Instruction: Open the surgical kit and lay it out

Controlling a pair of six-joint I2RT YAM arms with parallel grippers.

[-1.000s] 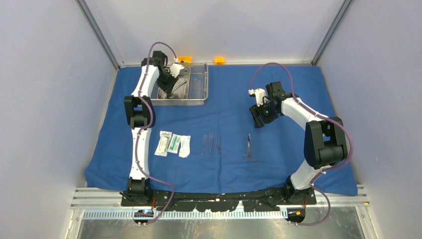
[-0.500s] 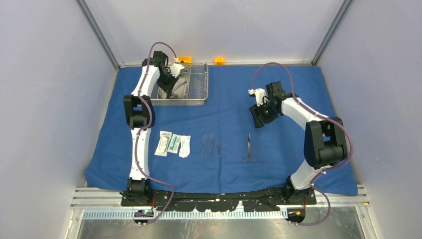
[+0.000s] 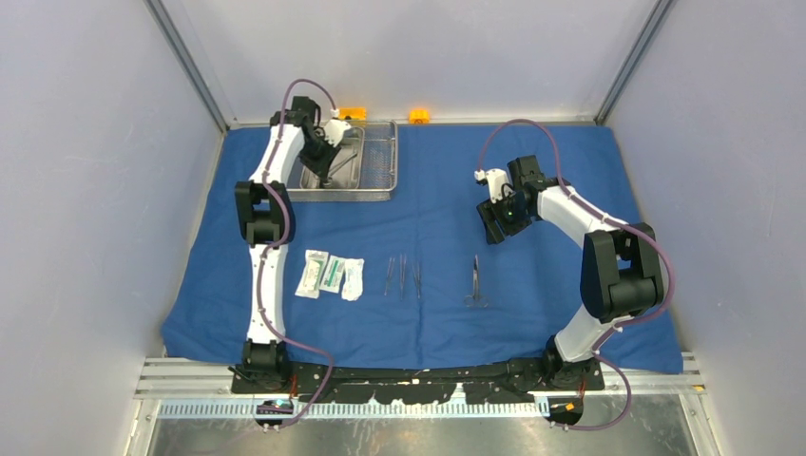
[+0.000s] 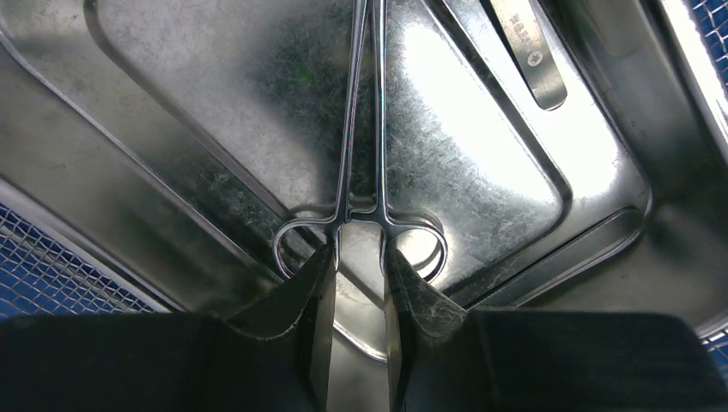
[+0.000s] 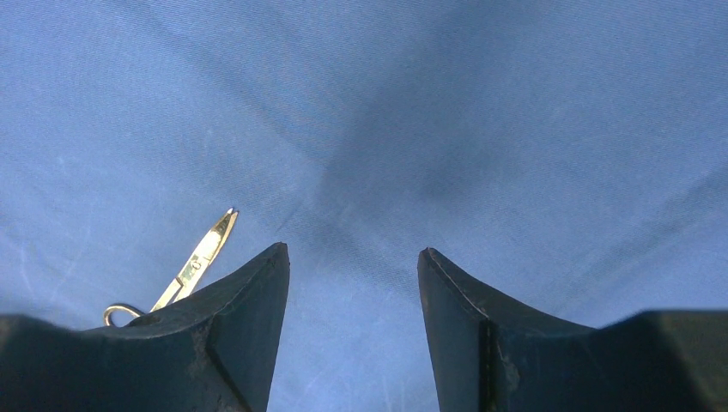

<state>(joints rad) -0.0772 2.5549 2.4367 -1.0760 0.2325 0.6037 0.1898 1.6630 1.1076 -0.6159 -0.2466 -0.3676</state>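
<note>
The blue cloth wrap [image 3: 447,171] lies spread over the table. At its back left stands the steel mesh basket [image 3: 382,157] with the solid steel tray [image 4: 215,103] inside it. My left gripper [image 4: 360,249] reaches down into the tray, its fingertips [image 4: 324,262] pressed against the ring handles of a pair of forceps [image 4: 360,129], narrowly shut on them. Three white-green packets [image 3: 330,274], thin forceps [image 3: 402,275] and scissors [image 3: 475,280] lie in a row near the front. My right gripper [image 5: 352,257] hovers open over bare cloth beyond the scissors' tip [image 5: 202,257].
A flat steel instrument [image 4: 528,51] lies in the tray beyond the held forceps. Two small orange blocks [image 3: 354,113] [image 3: 419,116] sit at the back edge behind the basket. Grey walls close in both sides.
</note>
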